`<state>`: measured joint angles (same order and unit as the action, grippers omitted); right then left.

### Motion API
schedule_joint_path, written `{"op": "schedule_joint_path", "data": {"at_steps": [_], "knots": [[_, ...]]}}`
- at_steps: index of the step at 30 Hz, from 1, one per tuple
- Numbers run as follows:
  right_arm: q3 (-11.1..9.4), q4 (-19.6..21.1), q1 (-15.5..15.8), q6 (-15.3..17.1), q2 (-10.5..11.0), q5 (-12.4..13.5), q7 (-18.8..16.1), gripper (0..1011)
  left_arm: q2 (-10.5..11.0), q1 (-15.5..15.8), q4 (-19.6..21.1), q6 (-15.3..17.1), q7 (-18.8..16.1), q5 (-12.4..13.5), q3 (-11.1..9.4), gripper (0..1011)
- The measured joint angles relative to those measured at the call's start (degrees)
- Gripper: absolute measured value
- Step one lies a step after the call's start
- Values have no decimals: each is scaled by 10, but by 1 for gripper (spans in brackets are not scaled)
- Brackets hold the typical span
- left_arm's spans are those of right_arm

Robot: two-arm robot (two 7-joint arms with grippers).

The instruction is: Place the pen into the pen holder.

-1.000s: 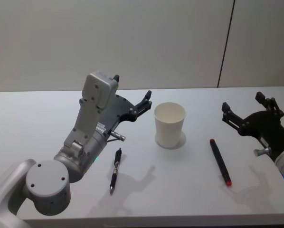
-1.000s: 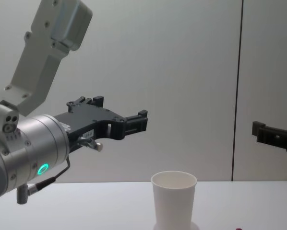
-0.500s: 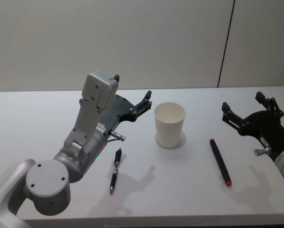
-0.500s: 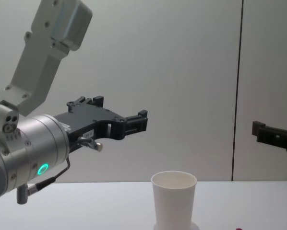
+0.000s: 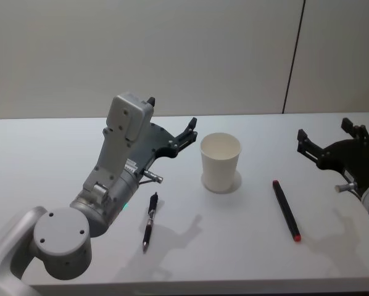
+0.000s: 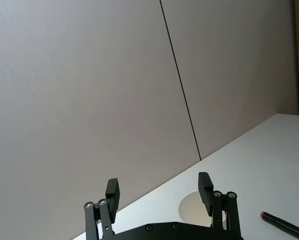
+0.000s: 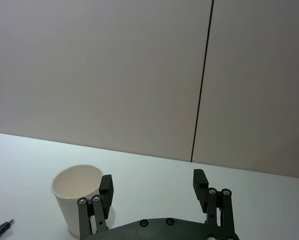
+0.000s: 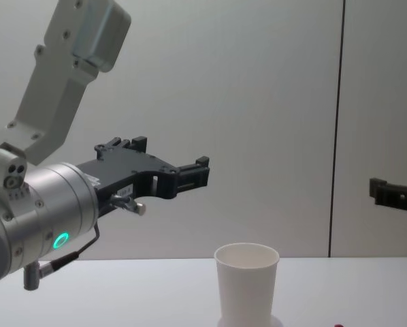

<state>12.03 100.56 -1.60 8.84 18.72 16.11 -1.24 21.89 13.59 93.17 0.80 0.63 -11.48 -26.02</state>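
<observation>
The left pincer (image 5: 172,114) hangs above the table (image 5: 42,148) left of centre in the head view. Its jaws are wide and hold nothing, and its tips point toward the pen holder (image 5: 220,161). Its grey arm fills the lower left corner and is cut off by the frame there. In the chest view it takes up the left half.

The right pincer (image 5: 329,129) sits at the right edge of the head view, also spread wide and empty. Its arm is cut off by the frame. In the chest view just one dark finger pokes in at the right edge.

The pen holder stands upright at the centre of the head view, between the two pincers and touching neither. The chest view cuts off its base at the bottom edge. In the left wrist view a finger hides part of its rim.

A dark pen with a red tip (image 5: 286,209) lies flat right of the holder, near it but apart. A black pen (image 5: 150,221) lies flat lower left of the holder, beside the left arm. In the right wrist view just its tip shows, at the lower left corner.

The table is plain white. Behind it stands a grey panelled wall (image 5: 172,49) with one dark vertical seam (image 5: 294,55) at upper right.
</observation>
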Motion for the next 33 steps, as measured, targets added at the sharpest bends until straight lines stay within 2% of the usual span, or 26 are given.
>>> {"op": "schedule_joint_path", "data": {"at_steps": [18, 26, 33], "knots": [[-8, -58, -50, 139, -21, -1, 31, 1002, 0, 0, 0, 0, 0, 0, 0, 1004], [-2, -80, -59, 185, -35, 1, 43, 1002, 0, 0, 0, 0, 0, 0, 0, 1004], [6, -87, -61, 209, -46, -1, 49, 1002, 0, 0, 0, 0, 0, 0, 0, 1004]]}}
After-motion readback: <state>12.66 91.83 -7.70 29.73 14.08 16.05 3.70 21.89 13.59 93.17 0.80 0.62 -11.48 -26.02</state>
